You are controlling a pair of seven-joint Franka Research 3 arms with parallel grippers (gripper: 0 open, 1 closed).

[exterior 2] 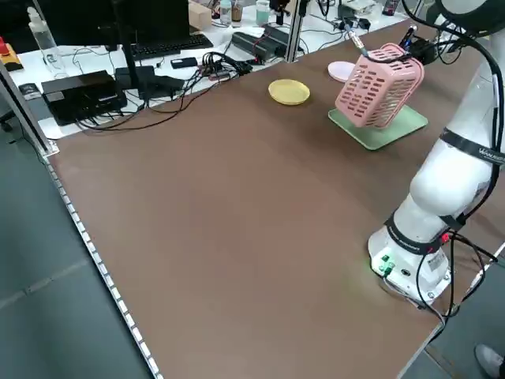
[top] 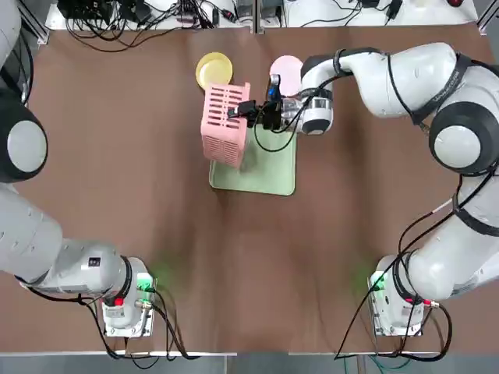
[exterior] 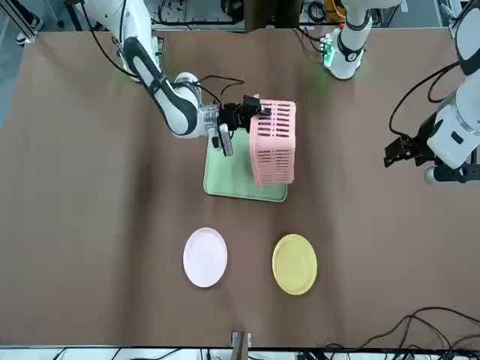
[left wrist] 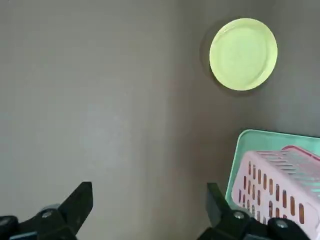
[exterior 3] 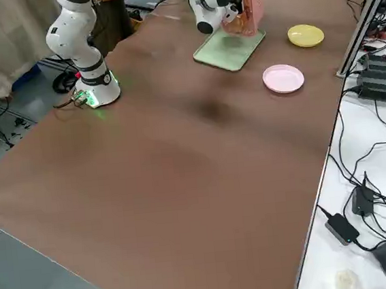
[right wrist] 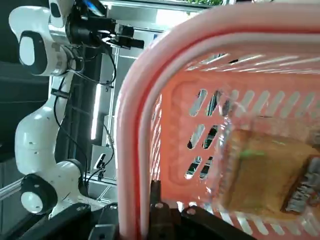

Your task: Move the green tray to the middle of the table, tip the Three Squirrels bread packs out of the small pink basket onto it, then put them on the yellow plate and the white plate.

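The small pink basket [top: 224,125] is tipped onto its side over the green tray [top: 265,171] in the middle of the table. My right gripper [top: 248,111] is shut on the basket's rim [right wrist: 134,125]. Through that rim, a Three Squirrels bread pack [right wrist: 270,175] lies inside against the slotted wall. Beyond the tray sit the yellow plate [top: 214,68] and the white plate [top: 287,72], both bare. My left gripper [exterior: 397,150] hovers open above the table on the left side, well apart from the basket [left wrist: 280,185], with nothing between its fingers [left wrist: 75,205].
Cables and electronics [top: 140,15] line the far edge behind the plates. The arm bases [top: 125,308] stand at the near corners. Bare brown tabletop [top: 117,156] spreads to the left of the tray and in front of it.
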